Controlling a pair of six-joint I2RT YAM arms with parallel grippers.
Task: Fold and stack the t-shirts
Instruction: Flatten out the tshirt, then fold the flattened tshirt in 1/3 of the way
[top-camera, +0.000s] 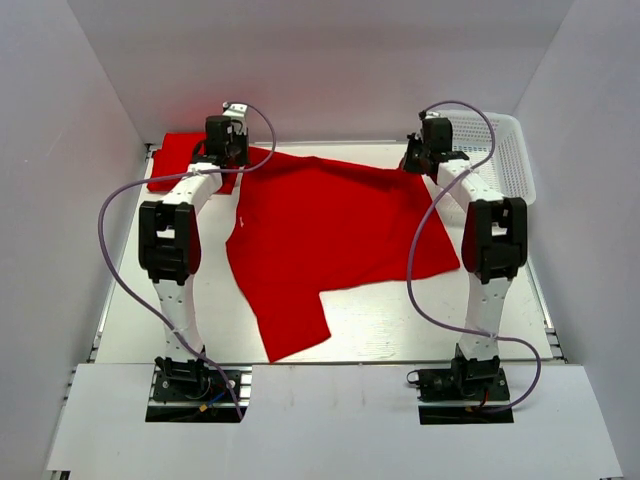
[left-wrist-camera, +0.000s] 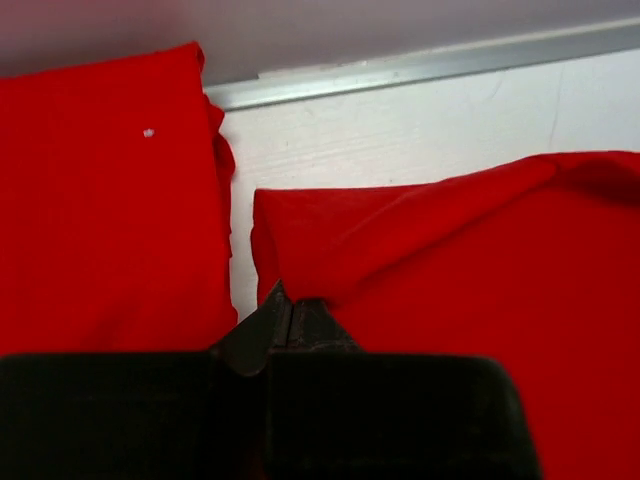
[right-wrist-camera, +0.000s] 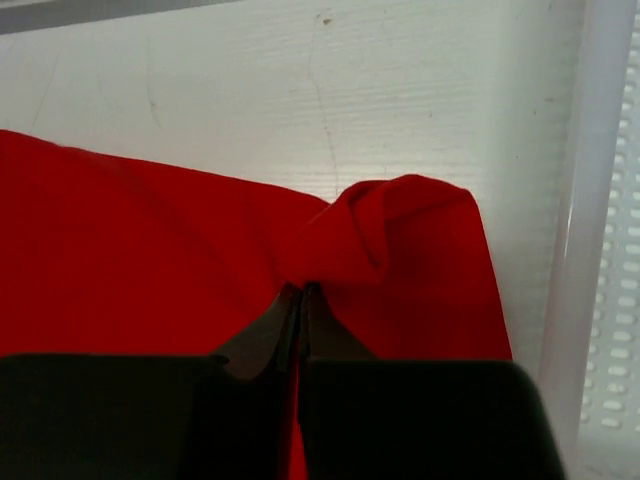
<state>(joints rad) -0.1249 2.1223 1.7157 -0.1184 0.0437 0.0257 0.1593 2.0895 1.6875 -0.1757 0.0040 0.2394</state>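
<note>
A bright red t-shirt (top-camera: 330, 235) lies spread across the table, one sleeve pointing to the near edge. My left gripper (top-camera: 228, 150) is shut on its far left corner, which shows pinched in the left wrist view (left-wrist-camera: 292, 300). My right gripper (top-camera: 425, 155) is shut on its far right corner, bunched at the fingertips in the right wrist view (right-wrist-camera: 303, 290). A second red t-shirt (top-camera: 180, 160) lies folded at the far left of the table, also in the left wrist view (left-wrist-camera: 100, 200).
A white mesh basket (top-camera: 505, 150) stands at the far right, its wall close to my right gripper (right-wrist-camera: 600, 250). A metal rail (left-wrist-camera: 420, 65) runs along the table's far edge. White walls enclose the table on three sides.
</note>
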